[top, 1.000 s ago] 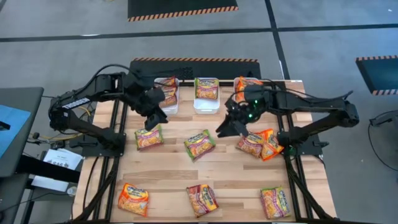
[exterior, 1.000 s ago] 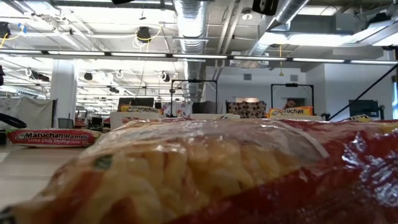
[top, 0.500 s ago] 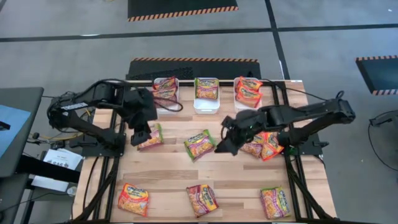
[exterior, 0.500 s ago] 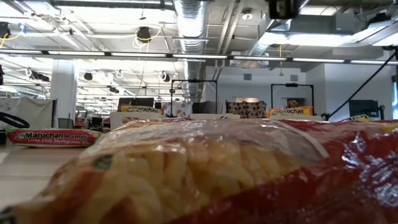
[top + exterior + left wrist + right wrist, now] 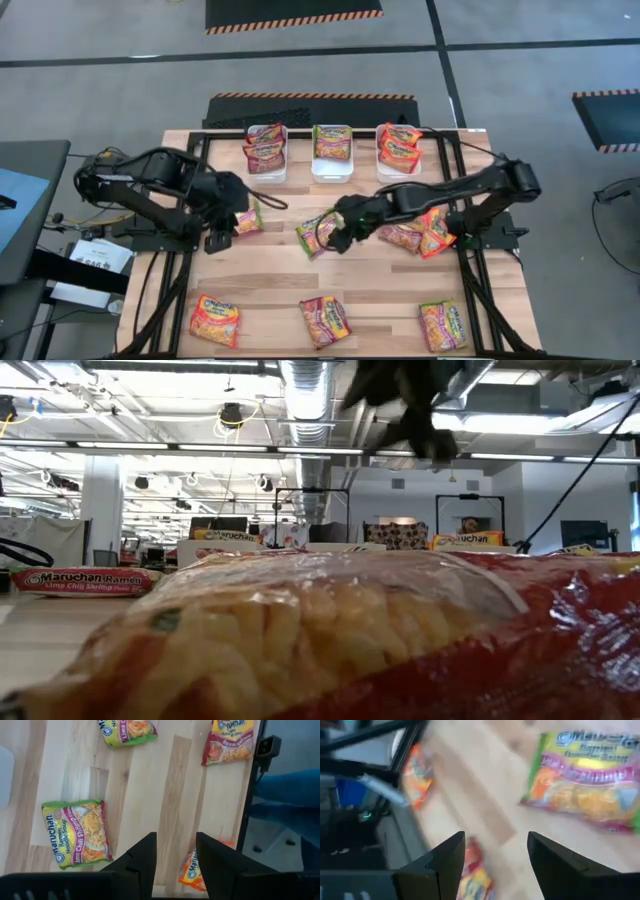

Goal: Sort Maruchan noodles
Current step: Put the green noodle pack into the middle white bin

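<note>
Noodles [image 5: 318,232] under right hand [image 5: 338,238], fingers apart

Both robot arms are built of dark, near-black links with rounded joint housings. The left dark jointed arm [image 5: 150,180] carries a pale label strip along one upper link, and thin black cables loop loosely beside its base and over its wrist. The right dark jointed arm [image 5: 470,190] shows a slim black cable arching off its shoulder end. The left two-finger black gripper [image 5: 174,860] has flat, matte, wedge-shaped fingers that taper toward their tips. The right two-finger black gripper [image 5: 495,862] looks the same in shape, though blur hides any screws or markings.
</note>
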`<state>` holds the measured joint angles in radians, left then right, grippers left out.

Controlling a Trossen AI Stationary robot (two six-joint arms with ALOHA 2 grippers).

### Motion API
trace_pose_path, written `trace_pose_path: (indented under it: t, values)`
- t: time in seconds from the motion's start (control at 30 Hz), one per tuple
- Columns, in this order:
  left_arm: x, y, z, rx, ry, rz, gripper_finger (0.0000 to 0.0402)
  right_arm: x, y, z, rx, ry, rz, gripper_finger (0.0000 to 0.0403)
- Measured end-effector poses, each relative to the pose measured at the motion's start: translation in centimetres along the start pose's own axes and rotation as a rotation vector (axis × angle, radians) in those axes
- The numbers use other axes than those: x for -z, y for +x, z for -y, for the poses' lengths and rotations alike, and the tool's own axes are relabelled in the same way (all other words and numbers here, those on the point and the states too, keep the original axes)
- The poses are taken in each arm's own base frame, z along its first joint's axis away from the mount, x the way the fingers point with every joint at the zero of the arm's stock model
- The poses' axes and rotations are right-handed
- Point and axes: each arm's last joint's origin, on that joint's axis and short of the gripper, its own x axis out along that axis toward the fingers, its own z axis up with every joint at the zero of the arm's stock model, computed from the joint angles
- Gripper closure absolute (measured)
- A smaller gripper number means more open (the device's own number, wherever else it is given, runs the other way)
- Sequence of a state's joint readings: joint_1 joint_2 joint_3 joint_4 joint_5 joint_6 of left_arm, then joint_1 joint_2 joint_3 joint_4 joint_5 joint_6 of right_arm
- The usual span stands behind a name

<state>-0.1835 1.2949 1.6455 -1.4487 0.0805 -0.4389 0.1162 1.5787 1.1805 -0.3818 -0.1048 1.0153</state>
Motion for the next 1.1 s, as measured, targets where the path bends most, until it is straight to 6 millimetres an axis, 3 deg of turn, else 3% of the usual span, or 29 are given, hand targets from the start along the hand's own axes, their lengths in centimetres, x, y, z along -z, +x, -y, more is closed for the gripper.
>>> trace_pose_path:
  t: [0.33, 0.53, 0.77, 0.9, 1.1]
  values:
    - [0.2, 0.3, 0.5, -0.088, -0.031, 0.051, 0.0280, -4.4, 3.3, 3.2, -0.071, -0.179, -0.094, 0.0165]
    - [-0.1, 0.3, 0.4, -0.153, -0.119, 0.119, 0.0280, -8.5, 3.2, 3.7, -0.134, -0.454, -0.020, 0.0165]
    - [-0.9, 0.2, 0.0, -0.209, -0.258, 0.223, 0.0280, -11.6, 3.9, 4.1, -0.133, -0.777, 0.011, 0.0165]
    - [-1.0, 0.1, -0.5, -0.251, -0.343, 0.263, 0.0280, -12.4, 4.7, 4.7, -0.125, -0.938, 0.008, 0.0165]
    - [-1.3, 0.0, -0.8, -0.263, -0.416, 0.303, 0.0280, -12.3, 6.0, 6.2, -0.118, -1.025, -0.090, 0.0165]
